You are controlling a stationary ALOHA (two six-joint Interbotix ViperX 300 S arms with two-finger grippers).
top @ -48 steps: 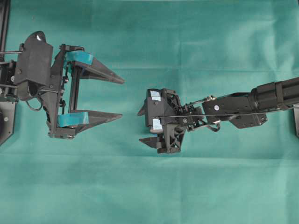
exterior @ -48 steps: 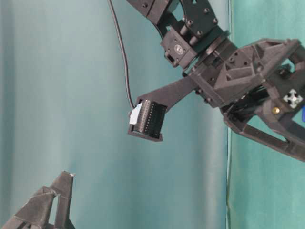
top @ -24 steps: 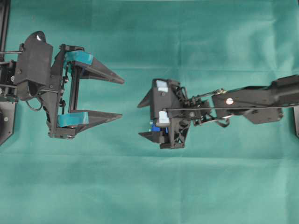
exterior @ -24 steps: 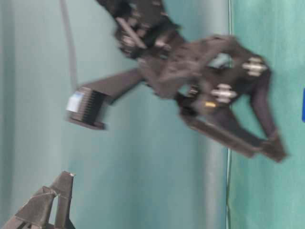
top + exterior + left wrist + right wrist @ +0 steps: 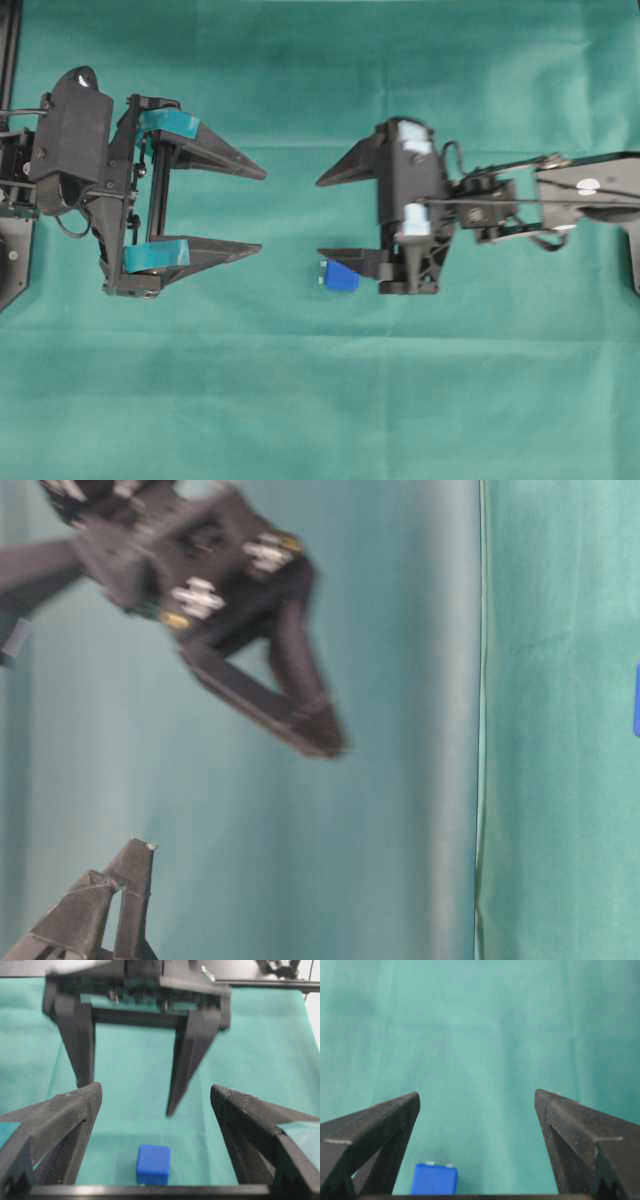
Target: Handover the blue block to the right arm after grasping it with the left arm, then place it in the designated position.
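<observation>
I see the small bright blue cube (image 5: 340, 276) lying on the green cloth (image 5: 320, 400) near the middle, touched by neither arm. My plain black right gripper (image 5: 330, 215) hangs spread wide just beside it; my teal-taped left gripper (image 5: 260, 210) gapes empty by the left edge.

You are looking at a surface (image 5: 320, 400) covered edge to edge with a teal-green cloth (image 5: 480, 1035), lightly creased, with a faint fold line running across it. The light is even and soft. From table level, the cloth behind hangs paler, meeting a darker strip.
</observation>
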